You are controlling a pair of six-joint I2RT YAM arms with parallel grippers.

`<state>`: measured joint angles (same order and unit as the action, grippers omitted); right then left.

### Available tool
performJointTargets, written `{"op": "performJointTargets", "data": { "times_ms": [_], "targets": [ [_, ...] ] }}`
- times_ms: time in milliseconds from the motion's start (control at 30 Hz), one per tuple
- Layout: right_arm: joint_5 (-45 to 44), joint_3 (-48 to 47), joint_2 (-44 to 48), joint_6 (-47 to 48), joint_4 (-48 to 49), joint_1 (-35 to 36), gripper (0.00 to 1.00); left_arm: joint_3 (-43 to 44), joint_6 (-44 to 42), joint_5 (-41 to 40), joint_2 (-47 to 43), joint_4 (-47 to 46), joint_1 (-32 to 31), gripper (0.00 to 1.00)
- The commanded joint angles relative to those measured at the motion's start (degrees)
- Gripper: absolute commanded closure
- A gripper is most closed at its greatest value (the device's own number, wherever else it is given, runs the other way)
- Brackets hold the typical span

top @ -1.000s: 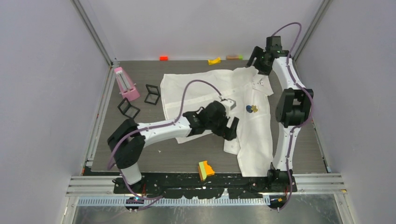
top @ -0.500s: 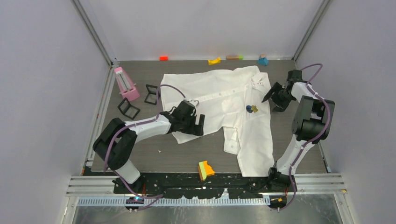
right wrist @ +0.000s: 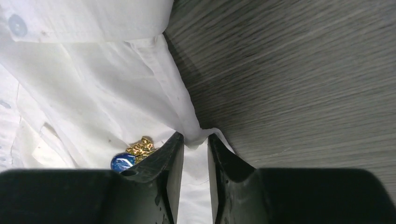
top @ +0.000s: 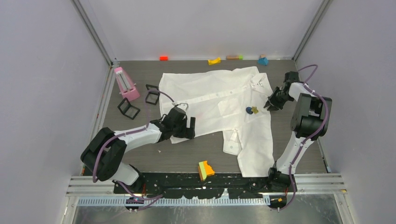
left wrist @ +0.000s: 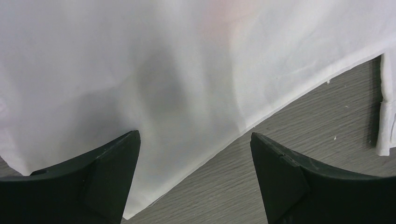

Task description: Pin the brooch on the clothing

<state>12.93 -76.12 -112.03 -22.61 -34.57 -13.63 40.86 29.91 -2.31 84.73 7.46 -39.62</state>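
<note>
The clothing (top: pixel 210 93), a white shirt, lies spread on the table. The brooch (top: pixel 252 110), blue and gold, rests on it right of the chest pocket. My left gripper (top: pixel 184 128) stands open at the shirt's lower left hem; in the left wrist view the clothing (left wrist: pixel 187 70) and bare table show between the tips of this gripper (left wrist: pixel 195 140), which hold nothing. My right gripper (top: pixel 271 103) is at the shirt's right edge. In the right wrist view this gripper (right wrist: pixel 195 138) pinches a bunched fold of the clothing (right wrist: pixel 93 93), with the brooch (right wrist: pixel 133 151) just left of the left finger.
A pink object (top: pixel 125 83) and two black-framed boxes (top: pixel 152 94) (top: pixel 128 108) stand at the left. A yellow, green and orange block (top: pixel 205 169) lies near the front edge. Small coloured blocks (top: pixel 214 60) line the back wall.
My left arm drew back left from the shirt's middle to its hem. My right arm swung from the far corner to the shirt's right edge, and its jaws narrowed onto the fabric.
</note>
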Motion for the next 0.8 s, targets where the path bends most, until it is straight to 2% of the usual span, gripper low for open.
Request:
{"op": "performJointTargets", "data": {
  "times_ms": [0, 133, 300, 333, 400, 433, 467, 500, 633, 767],
  "targets": [
    [-4.3, -0.7, 0.3, 1.0, -0.7, -0.4, 0.78, -4.5, 2.6, -4.7, -2.4, 4.1, 1.6, 0.08],
    [-7.0, -0.2, 0.6, 0.9, -1.4, -1.1, 0.89, -7.1, 4.3, -5.2, -4.5, 4.8, 3.3, 0.08],
    [-5.2, -0.3, 0.3, 0.8, -1.3, -1.5, 0.91, -8.1, 4.3, -3.0, -5.4, 3.5, 3.6, 0.07],
    [-4.4, -0.4, 0.6, 0.8, -1.3, -1.5, 0.88, -7.6, 3.8, -2.6, -5.5, 3.5, 3.6, 0.07],
    [-3.6, -0.7, 1.6, 1.0, -1.3, -1.6, 0.76, -5.6, 2.6, -2.5, -6.4, 5.0, 3.7, 0.05],
    [-3.3, -0.7, 2.0, 1.0, -1.2, -1.5, 0.60, -4.5, 1.8, -2.8, -6.8, 5.8, 3.6, 0.01],
    [-3.0, -0.8, 3.2, 1.1, -1.3, -1.5, 0.52, -3.2, 0.9, -3.4, -7.3, 6.9, 3.7, 0.01],
    [-2.6, -0.8, 4.7, 1.2, -1.4, -1.5, 0.40, -1.6, 0.0, -4.2, -7.8, 8.7, 3.6, 0.00],
    [-2.2, -1.8, 9.3, 1.3, -3.1, -1.5, 0.18, 5.5, -3.7, -5.4, -9.8, 13.6, 4.1, 0.00],
    [-1.3, -3.7, 14.9, 0.8, -6.0, -1.5, 0.07, 15.8, -7.0, -4.4, -11.6, 21.6, 6.2, 0.00]
  ]
}}
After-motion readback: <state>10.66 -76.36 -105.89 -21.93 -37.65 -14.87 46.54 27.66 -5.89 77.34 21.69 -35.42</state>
